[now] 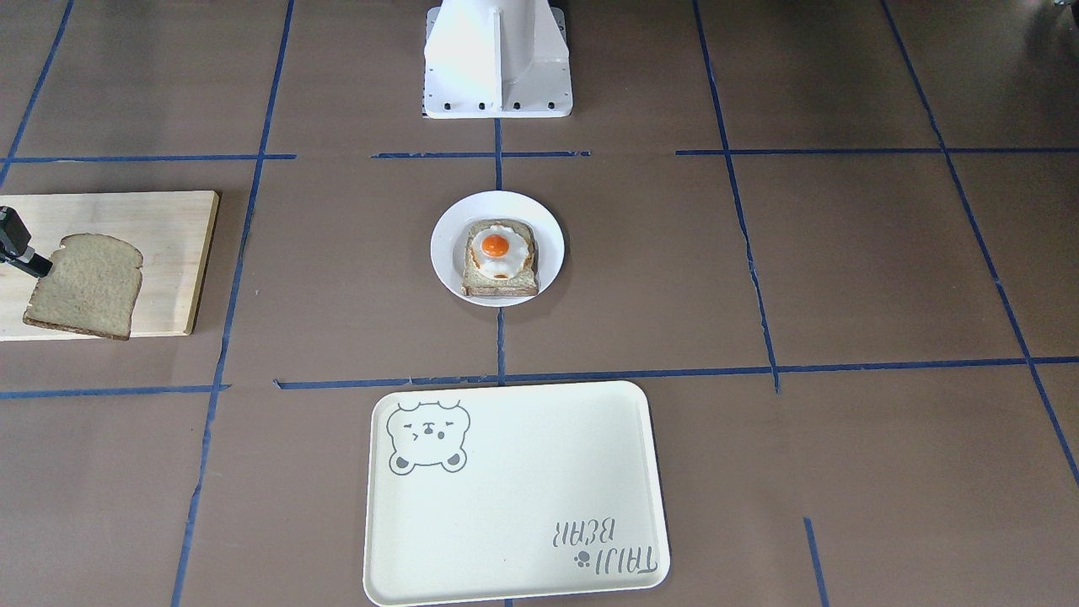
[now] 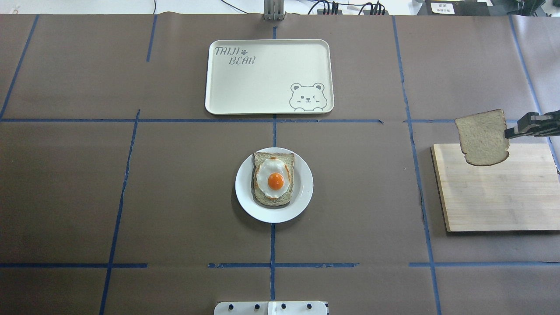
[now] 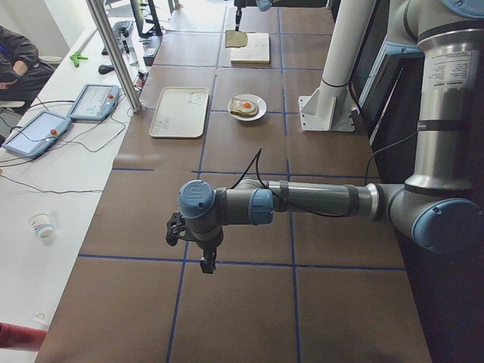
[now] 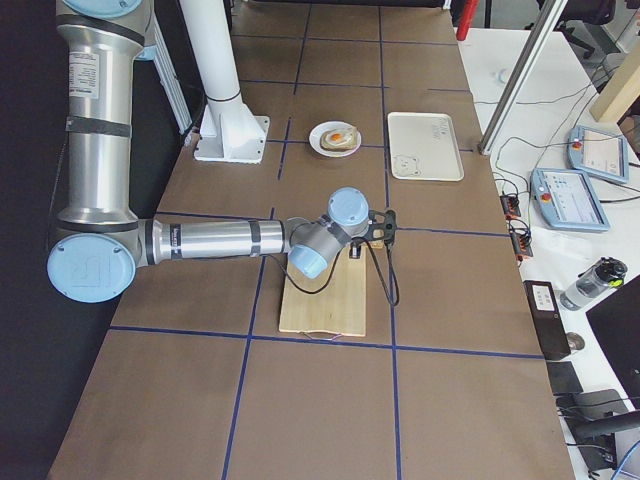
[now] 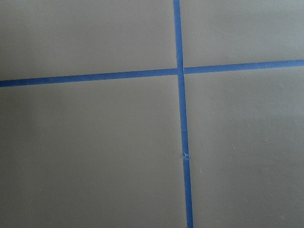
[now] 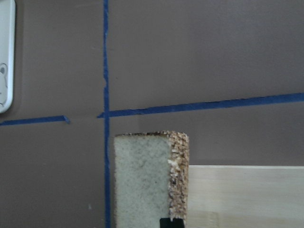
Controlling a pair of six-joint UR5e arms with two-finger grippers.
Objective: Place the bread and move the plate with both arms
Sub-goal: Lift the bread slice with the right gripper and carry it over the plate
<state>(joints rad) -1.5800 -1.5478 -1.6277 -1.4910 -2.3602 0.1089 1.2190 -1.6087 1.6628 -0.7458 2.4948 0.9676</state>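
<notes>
The plain bread slice (image 2: 483, 138) hangs lifted over the far edge of the wooden board (image 2: 494, 197), pinched at its right edge by my right gripper (image 2: 509, 132), which is shut on it. It also shows in the front view (image 1: 84, 287) and, edge-on, in the right wrist view (image 6: 147, 180). The white plate (image 2: 302, 192) sits at the table's middle and carries a slice with a fried egg (image 2: 274, 178). My left gripper (image 3: 206, 265) hovers over bare table far from the plate. It shows only in the left side view, so I cannot tell if it is open.
The cream bear tray (image 2: 262, 87) lies beyond the plate, on the far side from the robot. The white pedestal (image 1: 497, 59) stands at the robot's side of the table. Blue tape lines cross the brown table cover.
</notes>
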